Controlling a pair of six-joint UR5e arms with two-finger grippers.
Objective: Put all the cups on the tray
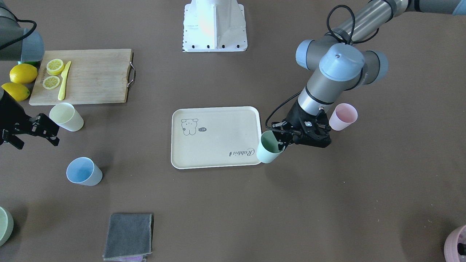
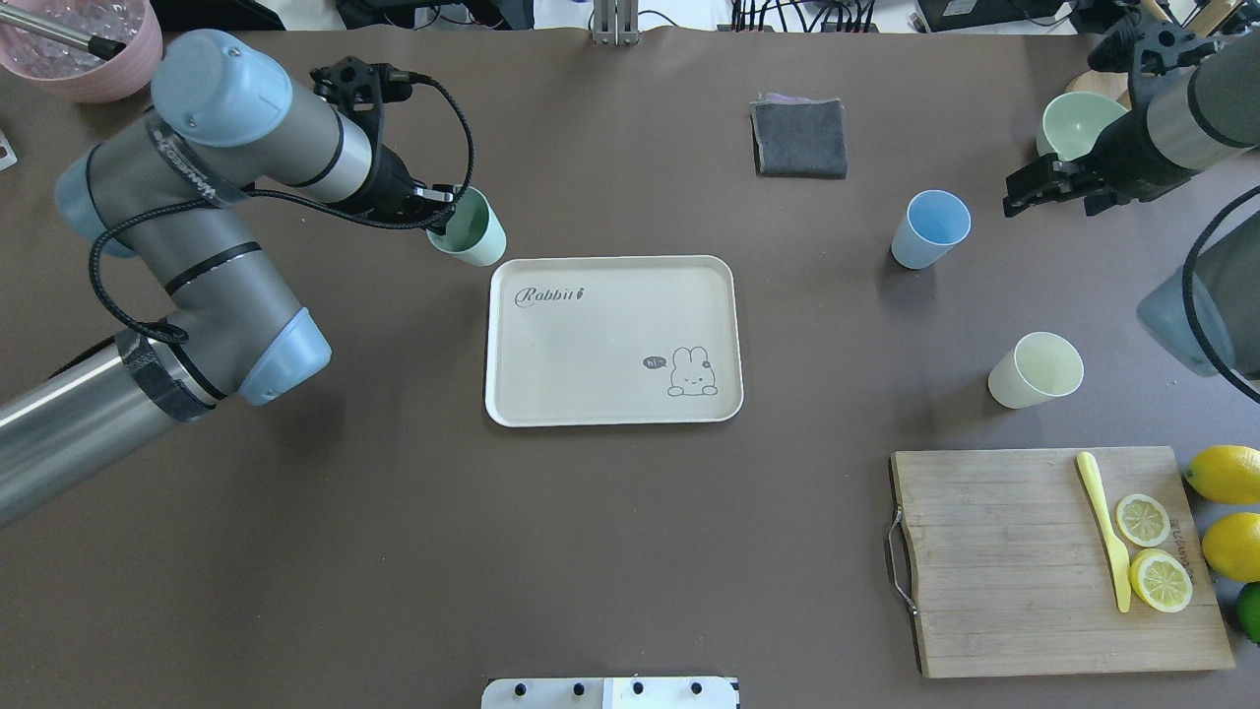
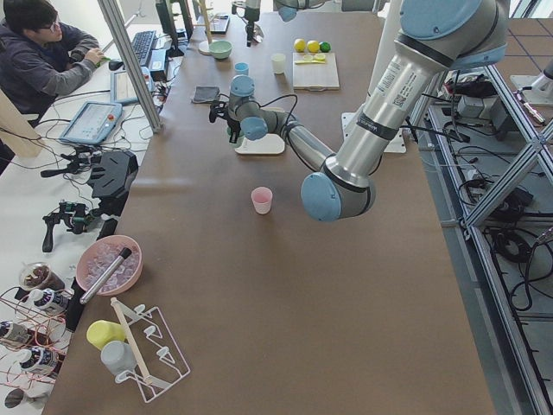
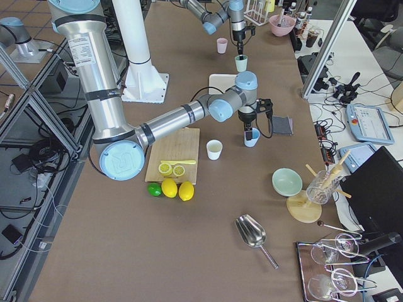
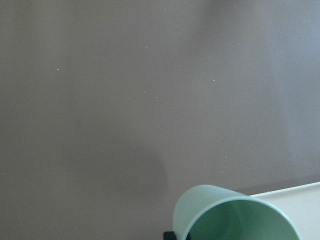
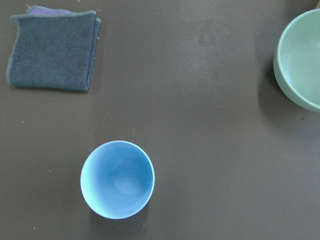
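My left gripper (image 1: 283, 142) is shut on the rim of the mint green cup (image 1: 268, 147), one finger inside it. It holds the cup tilted beside the "Rabbit" corner of the cream tray (image 1: 218, 136). The cup also shows in the overhead view (image 2: 472, 228) and the left wrist view (image 5: 235, 215). The pink cup (image 1: 343, 116) stands behind that arm. My right gripper (image 1: 54, 134) is open and empty, between the yellow cup (image 1: 66, 116) and the blue cup (image 1: 84, 171). The blue cup sits below it in the right wrist view (image 6: 117, 179).
A wooden cutting board (image 1: 94, 78) with lemon slices and a yellow knife (image 1: 64, 85) lies behind the yellow cup, with whole lemons (image 1: 22, 74) beside it. A grey cloth (image 1: 129, 235), a green bowl (image 2: 1078, 123) and a pink pot (image 2: 79, 39) sit along the operators' edge.
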